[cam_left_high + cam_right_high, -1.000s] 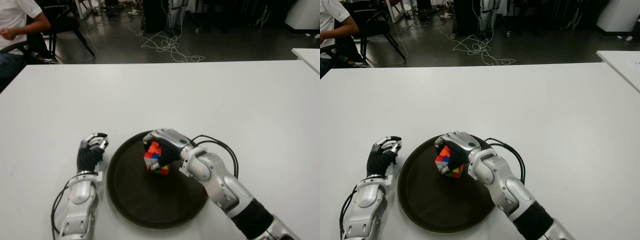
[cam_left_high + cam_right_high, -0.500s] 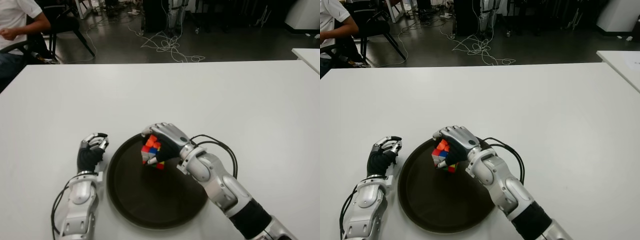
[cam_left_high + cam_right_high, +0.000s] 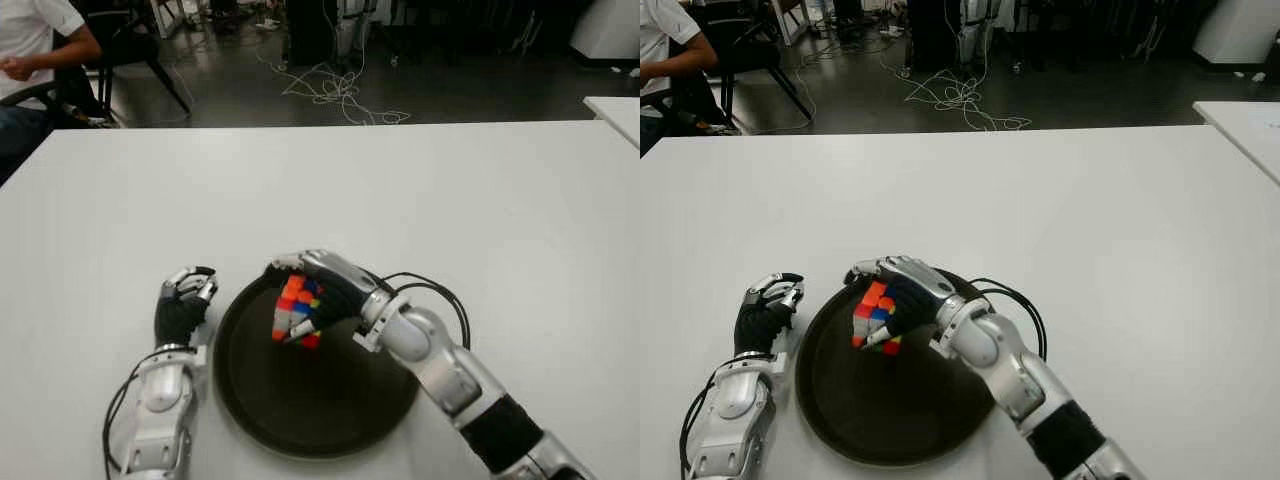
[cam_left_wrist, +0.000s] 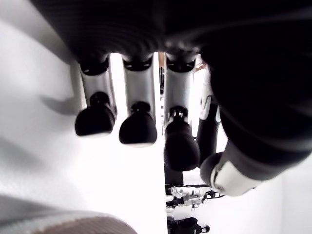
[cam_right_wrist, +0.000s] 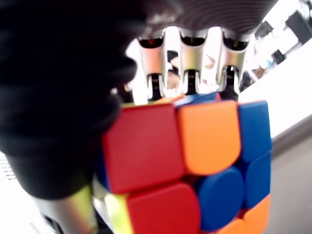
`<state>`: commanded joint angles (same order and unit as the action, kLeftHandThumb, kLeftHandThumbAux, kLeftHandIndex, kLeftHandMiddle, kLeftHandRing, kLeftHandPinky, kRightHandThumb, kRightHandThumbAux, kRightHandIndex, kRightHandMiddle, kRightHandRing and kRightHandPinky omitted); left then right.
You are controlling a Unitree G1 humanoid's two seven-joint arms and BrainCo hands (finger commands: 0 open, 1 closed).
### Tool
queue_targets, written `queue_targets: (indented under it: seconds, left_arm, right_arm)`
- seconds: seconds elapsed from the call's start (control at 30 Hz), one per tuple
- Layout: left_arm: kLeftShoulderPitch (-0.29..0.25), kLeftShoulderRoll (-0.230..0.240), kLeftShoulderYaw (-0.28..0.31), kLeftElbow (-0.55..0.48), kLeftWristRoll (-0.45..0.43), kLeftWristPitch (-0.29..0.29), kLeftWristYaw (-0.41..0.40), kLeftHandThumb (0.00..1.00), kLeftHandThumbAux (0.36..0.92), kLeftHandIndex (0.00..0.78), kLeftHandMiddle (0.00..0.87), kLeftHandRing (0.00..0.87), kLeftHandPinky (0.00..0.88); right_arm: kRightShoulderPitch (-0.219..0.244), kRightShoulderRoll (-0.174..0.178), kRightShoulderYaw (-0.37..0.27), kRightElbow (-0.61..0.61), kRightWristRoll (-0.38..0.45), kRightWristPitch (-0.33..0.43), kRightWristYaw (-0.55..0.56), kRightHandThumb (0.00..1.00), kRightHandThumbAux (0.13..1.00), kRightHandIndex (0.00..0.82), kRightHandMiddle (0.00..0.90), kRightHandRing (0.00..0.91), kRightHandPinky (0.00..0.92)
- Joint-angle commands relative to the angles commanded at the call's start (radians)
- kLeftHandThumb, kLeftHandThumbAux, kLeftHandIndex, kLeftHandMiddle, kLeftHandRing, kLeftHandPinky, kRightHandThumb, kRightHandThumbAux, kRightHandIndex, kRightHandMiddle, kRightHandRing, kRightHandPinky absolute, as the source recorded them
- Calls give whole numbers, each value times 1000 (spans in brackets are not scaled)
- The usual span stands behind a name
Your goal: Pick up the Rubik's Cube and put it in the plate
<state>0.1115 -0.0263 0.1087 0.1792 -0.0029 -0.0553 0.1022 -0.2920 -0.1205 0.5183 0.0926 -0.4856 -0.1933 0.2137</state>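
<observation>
My right hand (image 3: 305,300) is shut on the Rubik's Cube (image 3: 297,310), holding it just above the left half of the dark round plate (image 3: 330,410). The cube shows red, orange and blue tiles in the right wrist view (image 5: 185,161), with fingers (image 5: 190,63) curled behind it and the thumb across its side. The plate sits on the white table (image 3: 400,190) in front of me. My left hand (image 3: 183,300) shows just left of the plate's rim, its fingers curled with nothing in them.
A black cable (image 3: 430,295) loops from my right wrist over the plate's right edge. A seated person (image 3: 30,45) is beyond the table's far left corner. Cables (image 3: 335,90) lie on the floor behind. A second white table's corner (image 3: 615,110) shows at far right.
My right hand has carried the cube leftward and slightly away from me over the plate, tilting it. The left hand has stayed put.
</observation>
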Motion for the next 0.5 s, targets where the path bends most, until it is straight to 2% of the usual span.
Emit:
queue_targets:
  seconds: [0.33, 0.5]
  left_arm:
    - [3, -3, 0, -4, 4, 2, 2, 709, 706, 443, 798, 818, 808]
    - [5, -6, -1, -13, 15, 17, 16, 708, 706, 443, 799, 818, 806]
  right_arm:
    - [-6, -5, -4, 18, -12, -18, -5, 0, 878, 58, 68, 49, 67]
    - [-1, 9, -13, 31, 7, -17, -10, 0, 882, 53, 60, 46, 62]
